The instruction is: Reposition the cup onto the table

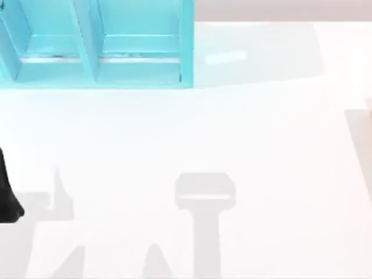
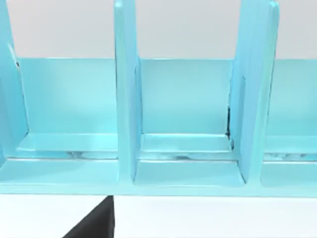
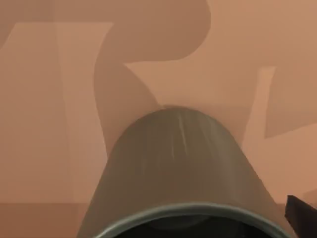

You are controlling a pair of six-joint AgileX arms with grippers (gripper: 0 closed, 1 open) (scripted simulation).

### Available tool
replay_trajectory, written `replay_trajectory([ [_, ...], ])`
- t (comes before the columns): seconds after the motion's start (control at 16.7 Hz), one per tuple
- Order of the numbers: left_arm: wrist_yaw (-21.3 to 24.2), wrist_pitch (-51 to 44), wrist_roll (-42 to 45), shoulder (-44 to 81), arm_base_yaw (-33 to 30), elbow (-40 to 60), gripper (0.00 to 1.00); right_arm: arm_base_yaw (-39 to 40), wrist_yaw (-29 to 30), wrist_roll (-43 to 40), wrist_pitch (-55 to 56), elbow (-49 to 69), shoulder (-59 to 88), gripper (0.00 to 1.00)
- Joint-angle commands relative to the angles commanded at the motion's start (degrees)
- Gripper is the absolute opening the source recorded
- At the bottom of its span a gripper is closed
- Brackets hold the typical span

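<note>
One thing is left: setting the cup (image 3: 183, 173) down on the table (image 1: 232, 128). It sits right under the right wrist camera, apparently carried, though whether that pincer grasps it I cannot tell. Left arm (image 1: 7, 197) waits at the table's left edge, facing the shelf (image 2: 188, 148).

Plain matte black arm casing (image 1: 7, 195) (smooth, unmarked), tapering to a rounded end

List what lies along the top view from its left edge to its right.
Left arm at the left edge → turquoise shelf unit → bare white table out to the right edge.
</note>
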Motion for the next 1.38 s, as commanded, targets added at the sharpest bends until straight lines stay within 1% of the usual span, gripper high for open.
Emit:
replay_trajectory([
  [0.06, 0.0, 0.0, 0.0, 0.0, 0.0, 0.0, 1.0, 0.0, 0.0, 0.0, 0.0, 0.0, 0.0, 0.0],
  [0.66, 0.0, 0.0, 0.0, 0.0, 0.0, 0.0, 1.0, 0.9, 0.0, 0.8, -0.9, 0.5, -0.7, 0.0],
  [0.84, 0.0, 0.0, 0.0, 0.0, 0.0, 0.0, 1.0, 5.9, 0.0, 5.4, -6.8, 2.7, -4.6, 0.0],
  [1.14, 0.0, 0.0, 0.0, 0.0, 0.0, 0.0, 1.0, 17.1, 0.0, 16.9, -21.5, 6.9, -13.8, 0.0],
  [1.26, 0.0, 0.0, 0.0, 0.0, 0.0, 0.0, 1.0, 19.7, 0.0, 19.5, -24.2, 7.9, -16.2, 0.0],
  [1.38, 0.0, 0.0, 0.0, 0.0, 0.0, 0.0, 1.0, 20.1, 0.0, 19.9, -24.6, 8.1, -16.6, 0.0],
])
